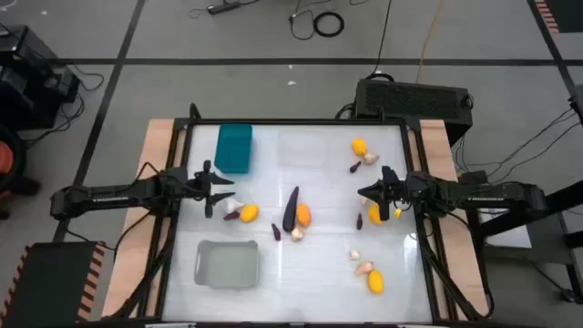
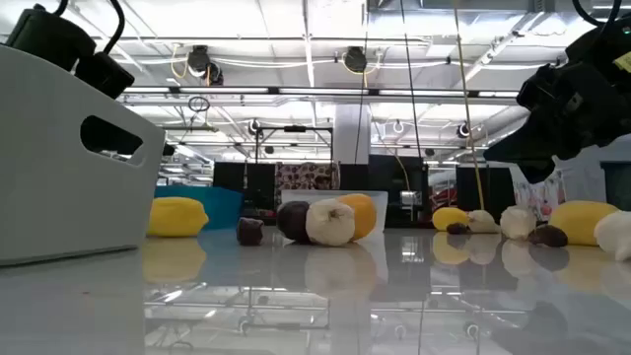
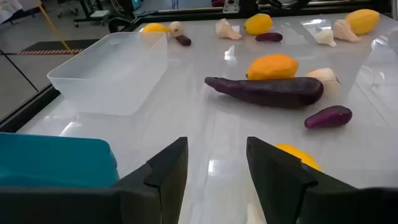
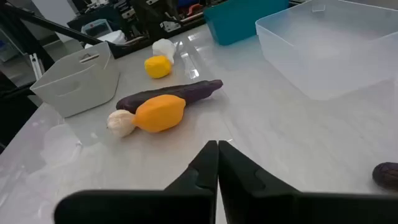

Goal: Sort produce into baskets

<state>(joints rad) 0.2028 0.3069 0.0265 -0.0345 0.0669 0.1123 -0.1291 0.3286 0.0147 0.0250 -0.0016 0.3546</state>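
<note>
The produce lies scattered on the white table. A long purple eggplant lies next to an orange piece and a garlic bulb at mid-table. My left gripper is open and empty above the table, near the teal bin, with a yellow piece just past its fingers. My right gripper is shut and empty above the table, and it also shows in the right wrist view. A yellow piece lies beside it. The clear bin stands at the far middle and the grey bin at the near left.
More pieces lie at the far right around a yellow one and at the near right around another. A small purple piece and a yellow one lie near my left gripper. Bare table lies at the near middle.
</note>
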